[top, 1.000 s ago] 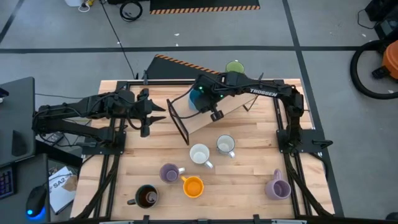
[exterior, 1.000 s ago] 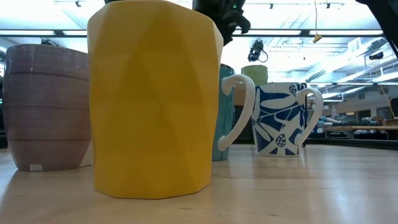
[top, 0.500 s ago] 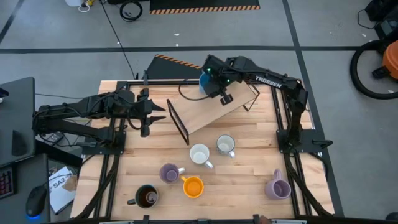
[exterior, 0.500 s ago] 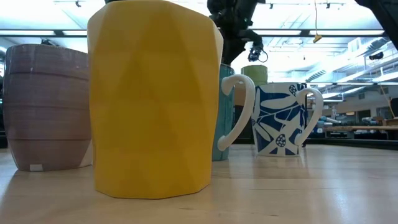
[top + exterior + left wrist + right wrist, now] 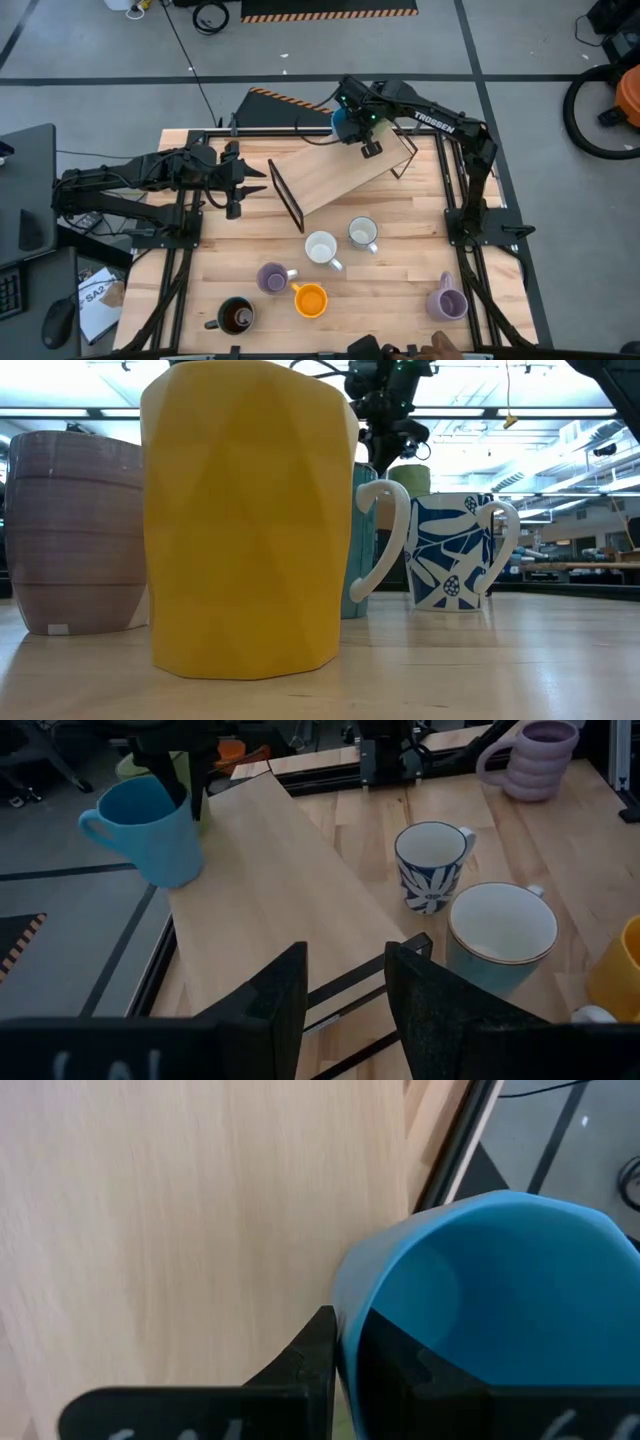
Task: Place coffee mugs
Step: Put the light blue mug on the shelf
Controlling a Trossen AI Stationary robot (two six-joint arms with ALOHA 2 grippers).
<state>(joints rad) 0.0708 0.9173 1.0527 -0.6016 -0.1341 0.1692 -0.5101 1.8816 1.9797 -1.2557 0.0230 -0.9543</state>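
Observation:
My right gripper [image 5: 358, 127] is shut on the blue mug [image 5: 343, 121] above the far end of the slanted wooden board [image 5: 335, 175]. My left gripper [image 5: 240, 186] waits open at the table's left side, nothing between its fingers [image 5: 295, 995]. On the near half of the table stand a white mug [image 5: 320, 247], a blue-patterned mug [image 5: 362, 233], a lavender mug [image 5: 271, 278], an orange mug [image 5: 310, 300], a dark mug with brown inside [image 5: 236, 316] and a ribbed lavender mug [image 5: 447, 301]. In the low view a green mug [image 5: 410, 478] shows behind them. My right gripper holds the blue mug by its rim wall [image 5: 342, 1312], on the side opposite the handle [image 5: 95, 820]. One finger is inside the mug and one outside. The fingers come steeply from above. The mug hangs nearly upright below them, mouth up.
The board lies aslant across the far middle of the table, with a black wire frame [image 5: 288, 196] at its left end and another [image 5: 405, 150] at its right. Black rails [image 5: 455, 190] run along the table's sides.
My right gripper has carried the blue mug from over the board's middle toward the table's far edge and a little to the right, turning somewhat as it went. The mug stays upright in the hold. The arm now covers the green mug in the high view.

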